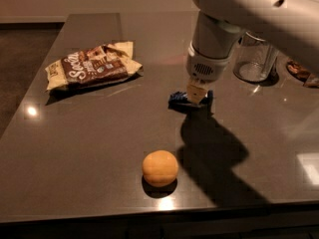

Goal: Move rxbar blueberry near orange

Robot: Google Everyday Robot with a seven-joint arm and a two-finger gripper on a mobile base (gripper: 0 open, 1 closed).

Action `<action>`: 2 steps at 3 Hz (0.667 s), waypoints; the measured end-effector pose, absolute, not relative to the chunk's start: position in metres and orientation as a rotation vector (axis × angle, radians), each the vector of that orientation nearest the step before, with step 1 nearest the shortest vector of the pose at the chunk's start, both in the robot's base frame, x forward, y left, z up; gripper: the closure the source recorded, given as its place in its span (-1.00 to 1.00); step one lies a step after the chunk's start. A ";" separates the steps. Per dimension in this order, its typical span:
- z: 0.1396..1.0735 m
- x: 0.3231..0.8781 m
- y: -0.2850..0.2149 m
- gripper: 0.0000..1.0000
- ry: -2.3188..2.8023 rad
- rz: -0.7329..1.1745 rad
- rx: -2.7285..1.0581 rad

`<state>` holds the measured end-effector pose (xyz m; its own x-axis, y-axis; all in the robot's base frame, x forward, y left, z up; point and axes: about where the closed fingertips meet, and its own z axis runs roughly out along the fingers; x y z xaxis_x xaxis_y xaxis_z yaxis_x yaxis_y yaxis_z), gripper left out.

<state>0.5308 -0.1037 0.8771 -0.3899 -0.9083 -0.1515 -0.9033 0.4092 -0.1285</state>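
Gripper (pixel 197 96) down on snack bar (pixel 178 100) mid-table (pixel 75 148), appears clamped across bar's middle, blue ends sticking out either side. Orange (pixel 160 168) well apart, nearer front edge. Carry bar low toward orange, set down just beside (no nudging: it rolls). Bar's long axis runs left-right across view; which end leads, cannot tell.

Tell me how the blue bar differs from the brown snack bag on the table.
The blue bar is small and dark blue; the snack bag is much larger, brown and cream. The claw sits right at the blue bar mid-table, while the snack bag lies alone at the far left. The blue bar is closer to the orange than the snack bag. Only the snack bag rests on the dark table.
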 end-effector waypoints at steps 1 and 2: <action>0.876 0.486 -0.107 1.00 2.364 -0.009 -1.784; 0.871 0.453 -0.113 1.00 2.294 0.046 -1.899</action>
